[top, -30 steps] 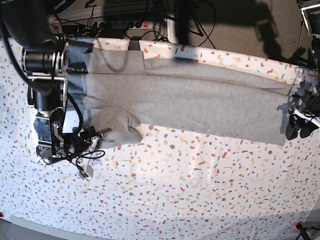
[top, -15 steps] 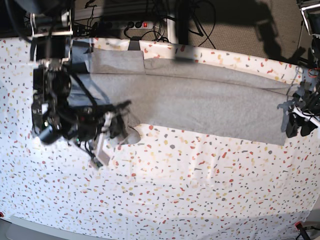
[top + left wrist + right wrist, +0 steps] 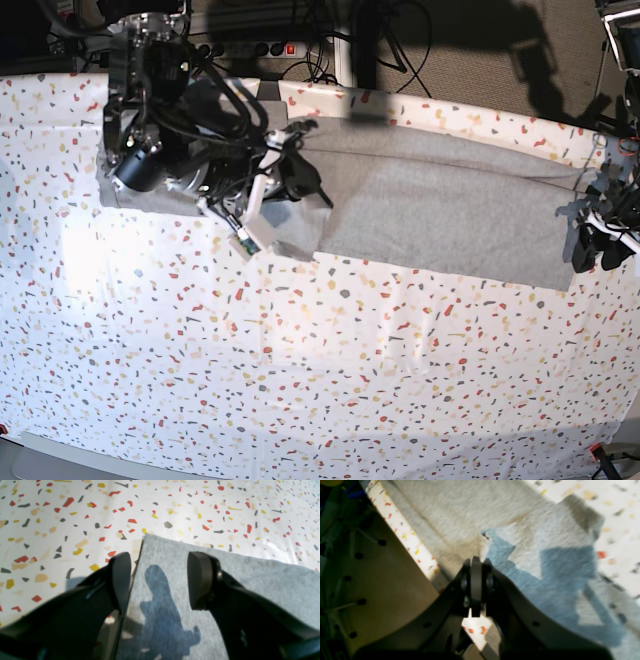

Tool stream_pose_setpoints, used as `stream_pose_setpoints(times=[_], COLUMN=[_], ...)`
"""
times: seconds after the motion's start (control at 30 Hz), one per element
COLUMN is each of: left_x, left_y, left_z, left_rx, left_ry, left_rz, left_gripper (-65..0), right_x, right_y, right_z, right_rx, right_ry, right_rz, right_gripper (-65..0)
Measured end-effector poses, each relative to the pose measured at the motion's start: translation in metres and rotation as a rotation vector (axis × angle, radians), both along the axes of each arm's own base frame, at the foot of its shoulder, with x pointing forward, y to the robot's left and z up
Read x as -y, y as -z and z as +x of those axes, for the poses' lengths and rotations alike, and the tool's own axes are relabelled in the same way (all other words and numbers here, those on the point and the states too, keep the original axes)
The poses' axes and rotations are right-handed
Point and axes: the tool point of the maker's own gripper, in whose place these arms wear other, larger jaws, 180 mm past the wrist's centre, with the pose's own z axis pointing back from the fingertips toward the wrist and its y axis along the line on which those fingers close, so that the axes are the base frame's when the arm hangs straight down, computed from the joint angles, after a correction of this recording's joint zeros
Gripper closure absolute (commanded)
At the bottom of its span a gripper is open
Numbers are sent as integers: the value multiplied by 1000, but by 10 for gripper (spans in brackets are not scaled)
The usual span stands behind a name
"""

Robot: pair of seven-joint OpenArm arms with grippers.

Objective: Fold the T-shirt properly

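The heather-grey T-shirt [image 3: 450,205] lies plain side up across the back of the table, its left end folded up under the right arm. My right gripper [image 3: 312,186] hangs over the shirt's left part. In the right wrist view the right gripper [image 3: 476,566] is shut, with a peak of grey shirt fabric [image 3: 520,542] drawn up to its tips. My left gripper [image 3: 597,252] is at the shirt's right end. In the left wrist view the left gripper [image 3: 160,580] is open and straddles the edge at a corner of the shirt [image 3: 250,585], which lies flat on the cloth.
A white terrazzo-speckled cloth [image 3: 330,380] covers the table. A power strip and cables [image 3: 250,48] lie behind the back edge. In the right wrist view the table's edge [image 3: 402,530] runs beside the brown floor with wheeled chair legs on it.
My right arm swung from the shirt's front-left corner up and to the right over the shirt, pulling the left end along and folding it. The left arm has not moved.
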Motion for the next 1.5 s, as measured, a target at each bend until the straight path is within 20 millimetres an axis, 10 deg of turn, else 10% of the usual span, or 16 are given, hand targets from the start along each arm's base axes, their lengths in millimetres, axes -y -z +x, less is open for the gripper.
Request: stream_pose_setpoints(times=[0.13, 0.33, 0.7, 1.03, 1.5], left_x=[0, -9, -45, -58, 5], left_y=[0, 0, -14, 51, 67], left_z=[0, -3, -15, -44, -29], left_rx=[1, -31, -136, -305, -476], left_ry=[0, 5, 25, -25, 78], left_rz=[-1, 29, 64, -93, -332], left_gripper=[-348, -348, -347, -341, -270], right_x=[-2, -5, 24, 36, 33], right_y=[-2, -1, 3, 1, -4], right_z=[2, -7, -2, 2, 2], right_rx=[6, -35, -61, -56, -53], right_ry=[2, -30, 39, 82, 77], right_rz=[6, 21, -16, -13, 31], right_gripper=[-23, -328, -328, -328, -328])
